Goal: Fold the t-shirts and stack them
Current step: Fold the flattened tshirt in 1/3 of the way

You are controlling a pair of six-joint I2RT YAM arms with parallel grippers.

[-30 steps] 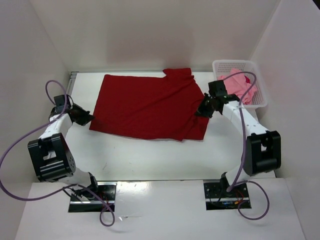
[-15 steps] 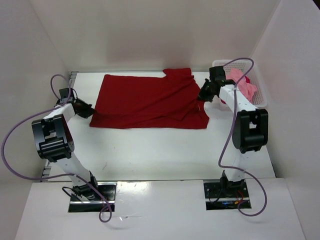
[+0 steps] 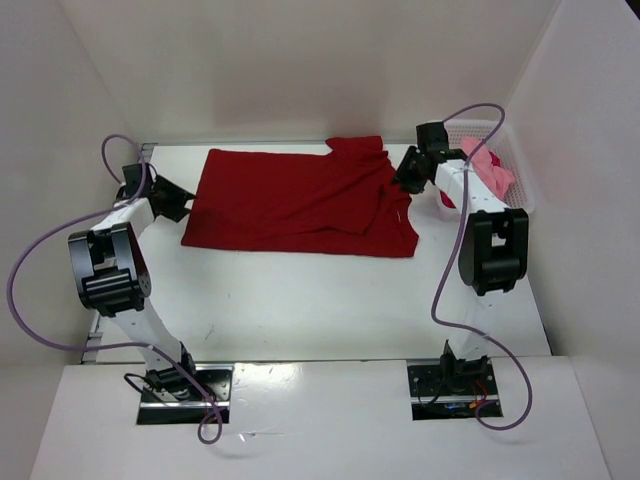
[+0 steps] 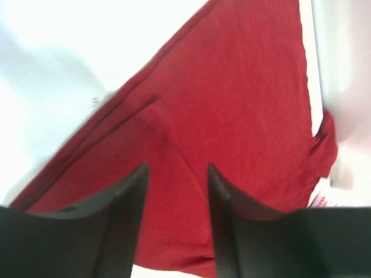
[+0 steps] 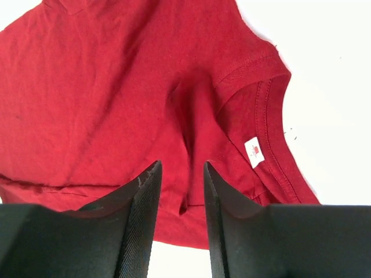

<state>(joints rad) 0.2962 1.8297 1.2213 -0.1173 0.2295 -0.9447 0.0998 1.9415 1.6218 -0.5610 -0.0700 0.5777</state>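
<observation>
Cloth dominates the overhead view: the dark red t-shirt (image 3: 300,205) lies spread on the white table (image 3: 300,300), across the upper middle of the frame. The left gripper (image 3: 180,205) sits at the shirt's left edge and the right gripper (image 3: 405,180) at its right side near the collar. At upper right, a white mesh basket (image 3: 520,200) holds the light pink t-shirt (image 3: 490,165).

From the left wrist, the left gripper (image 4: 177,169) rises from the bottom of the frame with its jaws a narrow gap apart. The dark red t-shirt (image 4: 232,104) fills that gap and runs to the upper right, with a folded edge slanting along the bare table (image 4: 58,58). No cloth shows pinched.

From the right wrist, the right gripper (image 5: 181,165) is likewise narrowly parted. The dark red t-shirt (image 5: 104,87) lies beyond the tips, its collar and white label (image 5: 254,152) just to their right.
</observation>
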